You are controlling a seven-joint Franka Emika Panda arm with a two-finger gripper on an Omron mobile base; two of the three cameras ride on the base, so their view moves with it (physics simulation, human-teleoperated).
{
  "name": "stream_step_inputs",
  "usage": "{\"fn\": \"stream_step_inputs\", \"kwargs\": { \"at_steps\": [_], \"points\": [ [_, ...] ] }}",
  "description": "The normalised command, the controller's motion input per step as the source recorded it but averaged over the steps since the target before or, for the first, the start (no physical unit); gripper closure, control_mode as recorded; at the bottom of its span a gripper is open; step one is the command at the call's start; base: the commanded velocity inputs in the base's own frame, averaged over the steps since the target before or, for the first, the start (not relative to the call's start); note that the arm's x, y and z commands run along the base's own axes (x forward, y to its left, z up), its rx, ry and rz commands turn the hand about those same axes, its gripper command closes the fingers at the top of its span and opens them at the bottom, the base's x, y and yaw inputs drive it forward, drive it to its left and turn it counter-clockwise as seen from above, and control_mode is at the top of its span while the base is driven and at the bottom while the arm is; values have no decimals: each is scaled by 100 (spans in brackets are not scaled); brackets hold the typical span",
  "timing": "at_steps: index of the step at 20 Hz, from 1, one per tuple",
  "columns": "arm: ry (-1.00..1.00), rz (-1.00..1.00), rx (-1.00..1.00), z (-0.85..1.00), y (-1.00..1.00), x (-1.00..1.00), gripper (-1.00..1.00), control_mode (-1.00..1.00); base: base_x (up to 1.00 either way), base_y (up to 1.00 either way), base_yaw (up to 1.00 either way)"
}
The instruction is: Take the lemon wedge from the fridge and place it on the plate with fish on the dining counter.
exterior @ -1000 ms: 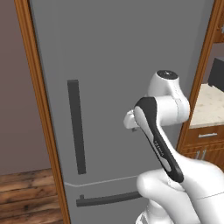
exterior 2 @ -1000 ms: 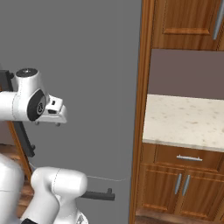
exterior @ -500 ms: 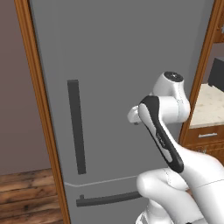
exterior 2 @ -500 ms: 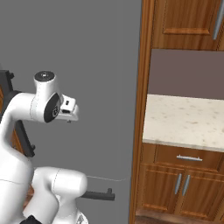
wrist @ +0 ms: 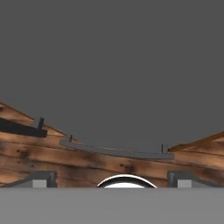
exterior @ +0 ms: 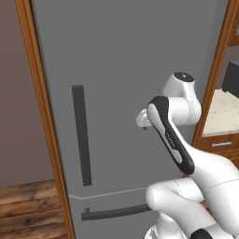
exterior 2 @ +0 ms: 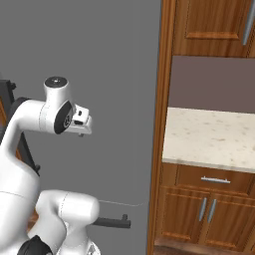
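1. Left base view: the fridge [exterior: 130,93] is closed, so the lemon wedge must be inside, unseen. The door should feel heavy and stiff; take its vertical bar handle [exterior: 80,135] near the door's left edge
2. Right base view: the gripper [exterior 2: 83,130] hovers before the door, touching nothing
3. Hand view: fingertips [wrist: 39,178] spread wide apart, empty, above the lower drawer handle [wrist: 116,152]

From behind the arm on its left, we look forward, close up on the fridge [exterior: 130,70], its vertical handle [exterior: 81,135] left of the arm. From behind on the right, we face the same grey door [exterior 2: 99,64], with the wooden cabinets and counter [exterior 2: 209,137] right of the fridge. Both share door and arm. The hand camera looks steeply down the door toward the floor [wrist: 52,157] beneath the fridge.
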Motion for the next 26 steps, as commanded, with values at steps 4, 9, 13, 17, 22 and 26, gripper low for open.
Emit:
{"fn": "stream_step_inputs", "kwargs": {
  "at_steps": [4, 9, 13, 17, 22, 26],
  "points": [
    [0, 0, 0, 0, 0, 0, -100, -100, 0, 0, 0],
    [0, 0, 0, 0, 5, -5, -100, 100, -4, 29, 0],
    [0, 0, 0, 0, 0, 0, -100, 100, -8, 56, 0],
    [0, 0, 0, 0, 0, 0, -100, 100, -14, 52, 0],
    [0, 0, 0, 0, 0, 0, -100, 100, -45, 31, 0],
    [0, 0, 0, 0, 0, 0, -100, 100, -49, 28, 0]
  ]
}}
